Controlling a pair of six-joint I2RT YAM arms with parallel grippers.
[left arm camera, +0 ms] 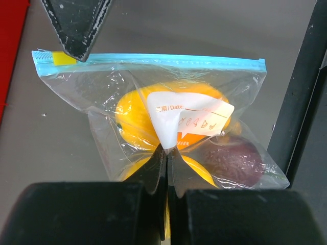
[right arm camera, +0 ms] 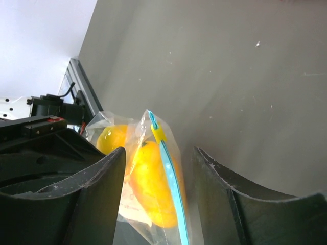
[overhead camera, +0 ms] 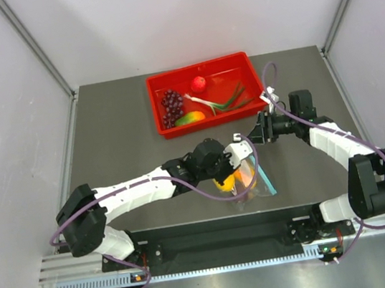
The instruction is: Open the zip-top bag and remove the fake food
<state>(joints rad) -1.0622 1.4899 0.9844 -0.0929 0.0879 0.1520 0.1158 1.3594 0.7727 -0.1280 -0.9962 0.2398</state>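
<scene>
The zip-top bag (overhead camera: pixel 247 181) is a clear pouch near the table's front edge. My left gripper (overhead camera: pixel 238 165) is shut on the bag's clear side, pinching the plastic just below the white label (left arm camera: pixel 190 119), as the left wrist view (left arm camera: pixel 167 154) shows. Inside lie a yellow lemon (left arm camera: pixel 134 122), an orange-yellow fruit (left arm camera: pixel 204 94) and a dark maroon piece (left arm camera: pixel 236 161). The teal zip strip (left arm camera: pixel 153 59) is closed, its yellow slider (left arm camera: pixel 64 58) at one end. My right gripper (overhead camera: pixel 255 137) is open. Its fingers straddle the slider end (right arm camera: pixel 158 133) without touching it, seen in the right wrist view (right arm camera: pixel 159 151).
A red tray (overhead camera: pixel 238 62) stands at the back centre holding a purple grape bunch (overhead camera: pixel 171 106), a small red ball (overhead camera: pixel 199 83), a green onion (overhead camera: pixel 228 100) and an orange-green piece (overhead camera: pixel 190 117). The table's front edge and a metal rail (overhead camera: pixel 196 266) lie just in front of the bag.
</scene>
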